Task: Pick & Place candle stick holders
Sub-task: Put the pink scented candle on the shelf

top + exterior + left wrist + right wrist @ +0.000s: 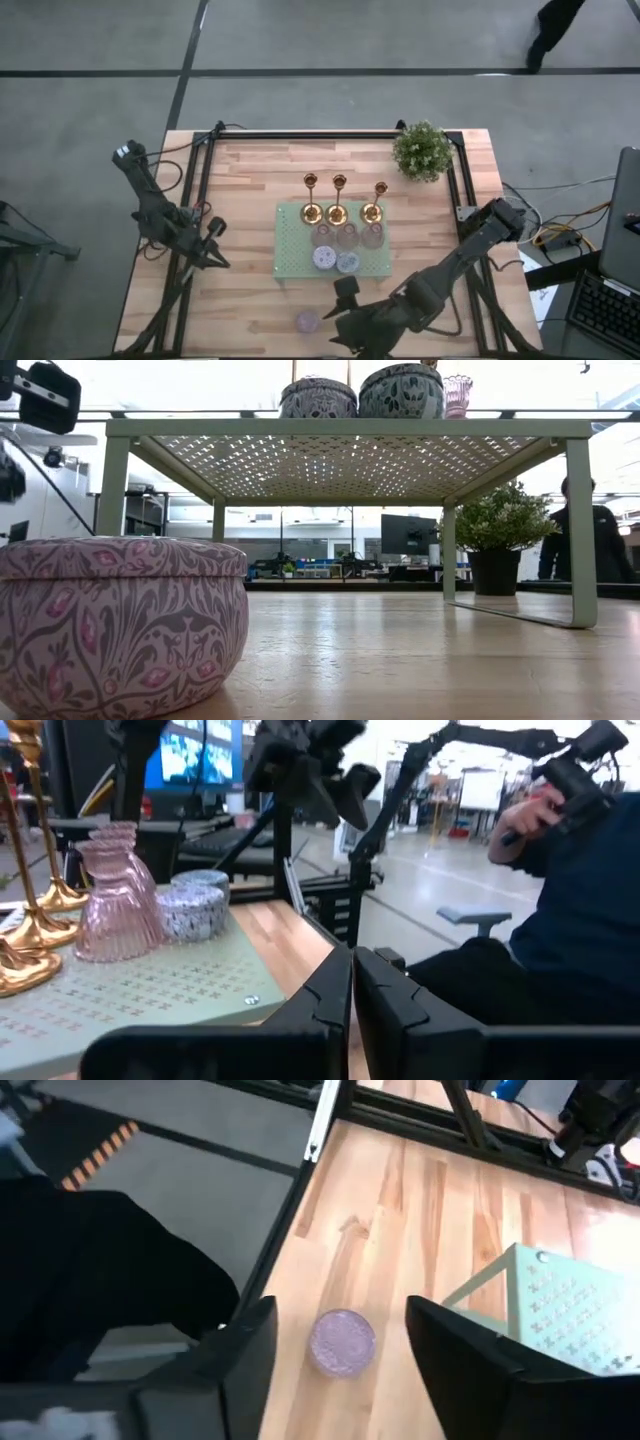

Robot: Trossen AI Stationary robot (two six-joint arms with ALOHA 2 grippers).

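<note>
Three gold candle stick holders [338, 200] stand in a row on the far part of a pale green perforated rack [290, 262]. In front of them on the rack are pink ribbed glass holders [347, 236] and two round patterned tins [335, 260]. A purple patterned tin [307, 321] rests on its base on the table near the front edge, also seen in the low view [120, 625]. My right gripper [338, 312] hovers open just right of this tin and above it, and the tin [343, 1344] shows between its fingers. My left gripper [215, 250] is shut at the table's left edge.
A potted plant [422, 150] stands at the far right corner. Black frame rails [200, 200] run along the table's sides. A laptop [625, 230] sits off the right side. A person [580, 870] is beyond the table, and bare wood lies left of the rack.
</note>
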